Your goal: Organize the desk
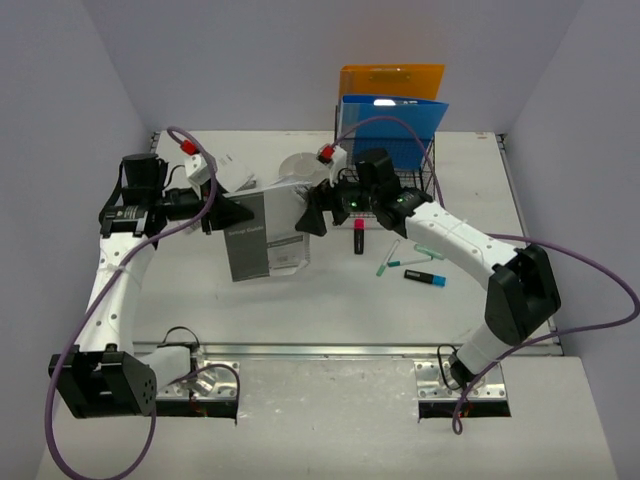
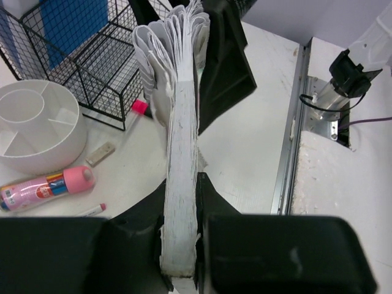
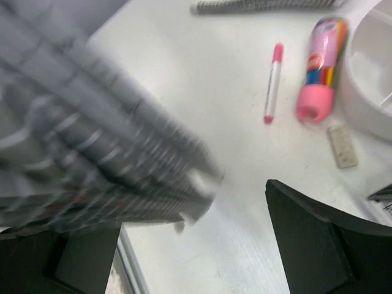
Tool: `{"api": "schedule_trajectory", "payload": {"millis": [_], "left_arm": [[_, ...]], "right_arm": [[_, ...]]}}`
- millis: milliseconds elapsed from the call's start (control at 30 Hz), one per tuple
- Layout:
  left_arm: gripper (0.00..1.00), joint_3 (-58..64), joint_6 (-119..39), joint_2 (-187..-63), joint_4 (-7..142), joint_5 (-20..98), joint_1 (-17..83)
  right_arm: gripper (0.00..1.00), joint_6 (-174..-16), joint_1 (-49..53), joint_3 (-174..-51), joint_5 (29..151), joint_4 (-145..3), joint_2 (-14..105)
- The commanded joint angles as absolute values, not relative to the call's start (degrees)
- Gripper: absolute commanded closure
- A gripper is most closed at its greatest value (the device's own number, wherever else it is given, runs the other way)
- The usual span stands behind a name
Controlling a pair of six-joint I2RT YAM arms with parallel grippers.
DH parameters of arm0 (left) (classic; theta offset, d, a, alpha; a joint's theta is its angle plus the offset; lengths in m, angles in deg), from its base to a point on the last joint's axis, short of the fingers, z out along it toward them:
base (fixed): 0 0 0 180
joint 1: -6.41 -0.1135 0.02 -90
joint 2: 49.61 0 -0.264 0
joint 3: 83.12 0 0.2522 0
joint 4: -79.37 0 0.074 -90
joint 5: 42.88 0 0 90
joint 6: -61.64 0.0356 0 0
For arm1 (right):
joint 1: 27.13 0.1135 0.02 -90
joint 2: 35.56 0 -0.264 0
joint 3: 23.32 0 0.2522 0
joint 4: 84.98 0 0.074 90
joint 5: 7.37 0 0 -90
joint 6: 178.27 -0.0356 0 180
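A thick grey-covered book (image 1: 265,235) is held on edge above the white desk (image 1: 330,305) at centre. My left gripper (image 1: 240,213) is shut on its left side. In the left wrist view the book's page edge (image 2: 184,110) runs straight up between the black fingers (image 2: 220,202), and the far pages fan apart. My right gripper (image 1: 318,208) stands open at the book's right end. In the right wrist view the book (image 3: 92,141) is a blur at the left, off the right finger (image 3: 318,245); whether the left finger touches it is unclear.
A black wire basket (image 1: 400,160) with blue and orange folders stands at the back. A white round organizer (image 2: 37,122), a pink glue stick (image 3: 321,61), a pink pen (image 3: 272,82) and an eraser (image 3: 342,146) lie near it. A red marker (image 1: 358,237), green pens (image 1: 388,258) and a blue highlighter (image 1: 425,278) lie right of centre.
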State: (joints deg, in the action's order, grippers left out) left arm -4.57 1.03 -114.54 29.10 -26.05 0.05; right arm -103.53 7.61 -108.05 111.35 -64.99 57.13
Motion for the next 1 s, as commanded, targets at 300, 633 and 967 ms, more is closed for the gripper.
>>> {"api": "schedule_trajectory", "payload": {"millis": [300, 633, 967], "left_arm": [[1.00, -5.1, -10.2, -114.8, 40.6, -29.9, 0.9], [1.00, -4.9, -15.8, -113.8, 47.0, -25.9, 2.1], [1.00, -3.8, -20.4, -111.0, 58.8, 9.8, 22.8]], "right_arm": [[0.06, -124.4, 3.1, -106.2, 135.6, -106.5, 58.3], [0.80, -115.3, 4.2, -107.3, 137.4, -96.2, 57.2], [1.00, -96.4, 4.0, -113.3, 113.2, -71.7, 48.1]]}}
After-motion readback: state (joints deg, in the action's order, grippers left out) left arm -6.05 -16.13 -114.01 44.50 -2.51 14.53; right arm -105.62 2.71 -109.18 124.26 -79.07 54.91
